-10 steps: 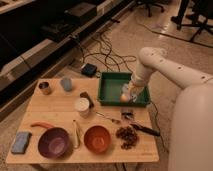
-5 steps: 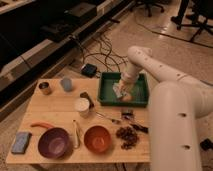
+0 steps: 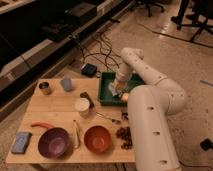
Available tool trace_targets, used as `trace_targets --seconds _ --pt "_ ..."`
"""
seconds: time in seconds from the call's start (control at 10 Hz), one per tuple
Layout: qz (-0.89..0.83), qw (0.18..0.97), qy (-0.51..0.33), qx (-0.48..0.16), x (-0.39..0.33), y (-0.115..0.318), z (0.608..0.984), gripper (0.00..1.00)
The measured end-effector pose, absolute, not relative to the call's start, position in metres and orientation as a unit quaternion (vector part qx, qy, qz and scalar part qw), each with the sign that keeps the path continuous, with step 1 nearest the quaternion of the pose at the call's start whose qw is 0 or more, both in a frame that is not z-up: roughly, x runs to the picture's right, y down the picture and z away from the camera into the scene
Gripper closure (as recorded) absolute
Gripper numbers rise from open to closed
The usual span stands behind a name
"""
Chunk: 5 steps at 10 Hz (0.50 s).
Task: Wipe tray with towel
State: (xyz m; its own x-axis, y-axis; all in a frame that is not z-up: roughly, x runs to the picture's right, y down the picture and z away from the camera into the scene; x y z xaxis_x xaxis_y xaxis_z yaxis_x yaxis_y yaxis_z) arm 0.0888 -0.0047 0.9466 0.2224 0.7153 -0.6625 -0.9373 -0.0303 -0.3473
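Observation:
A green tray (image 3: 107, 80) stands at the back right of the wooden table (image 3: 55, 105). A pale towel (image 3: 113, 88) lies inside the tray. My gripper (image 3: 118, 88) is down in the tray on the towel, reached from my white arm (image 3: 145, 75) that arches over from the right. An orange object (image 3: 124, 97) sits near the middle of the tray's front side.
On the table stand a white cup (image 3: 81, 106), a small tin (image 3: 44, 87), a grey-blue cup (image 3: 66, 83), a purple bowl (image 3: 53, 142), an orange bowl (image 3: 97, 138), a blue sponge (image 3: 21, 142), a carrot (image 3: 42, 125) and dark nuts (image 3: 124, 137). Cables (image 3: 97, 50) lie on the floor behind.
My gripper has moved left across the tray with the towel, from its right side toward its middle left. My arm now fills more of the right.

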Motion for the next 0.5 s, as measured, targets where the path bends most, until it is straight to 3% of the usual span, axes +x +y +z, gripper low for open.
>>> trace_targets --seconds 0.5 --pt "0.626 0.668 0.171 -0.365 0.128 -0.003 0.953 1.00"
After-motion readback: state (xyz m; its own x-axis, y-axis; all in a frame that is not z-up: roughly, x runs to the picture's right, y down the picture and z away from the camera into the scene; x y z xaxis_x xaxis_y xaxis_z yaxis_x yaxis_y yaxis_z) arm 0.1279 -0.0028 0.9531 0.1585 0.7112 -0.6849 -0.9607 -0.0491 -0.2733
